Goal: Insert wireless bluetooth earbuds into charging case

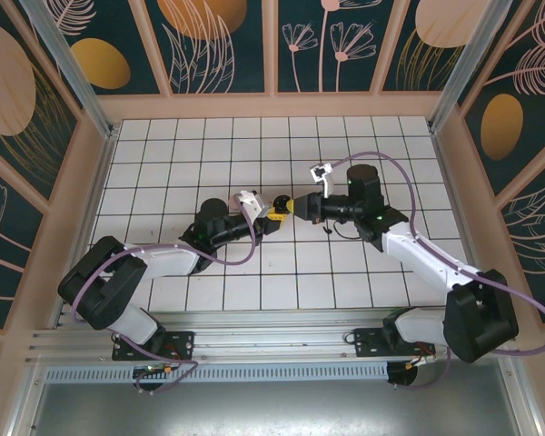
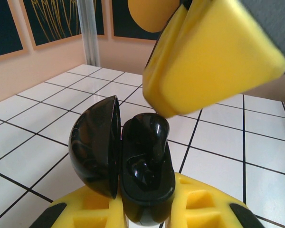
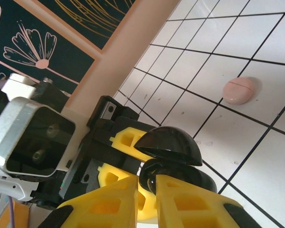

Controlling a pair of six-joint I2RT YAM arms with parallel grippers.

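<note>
A glossy black charging case (image 2: 147, 190) stands with its domed lid (image 2: 95, 147) swung open, and my left gripper (image 2: 147, 216) is shut on its lower body. In the top view the two grippers meet at mid-table, left gripper (image 1: 272, 212) against right gripper (image 1: 295, 205). My right gripper's fingertips touch a small glossy black bud-shaped piece (image 2: 154, 130) at the case's upper cavity. The lower cavity is empty. Yellow right fingers (image 2: 213, 52) hang over the case. The case's lid (image 3: 171, 145) also shows from the right wrist. Pale-pink earbuds are out of view.
A round pink disc (image 3: 238, 90) with a seam lies on the white tiled floor beyond the case. A small dark speck (image 1: 328, 228) lies on the tiles near the right arm. Peach walls (image 1: 272, 104) bound the tiled table.
</note>
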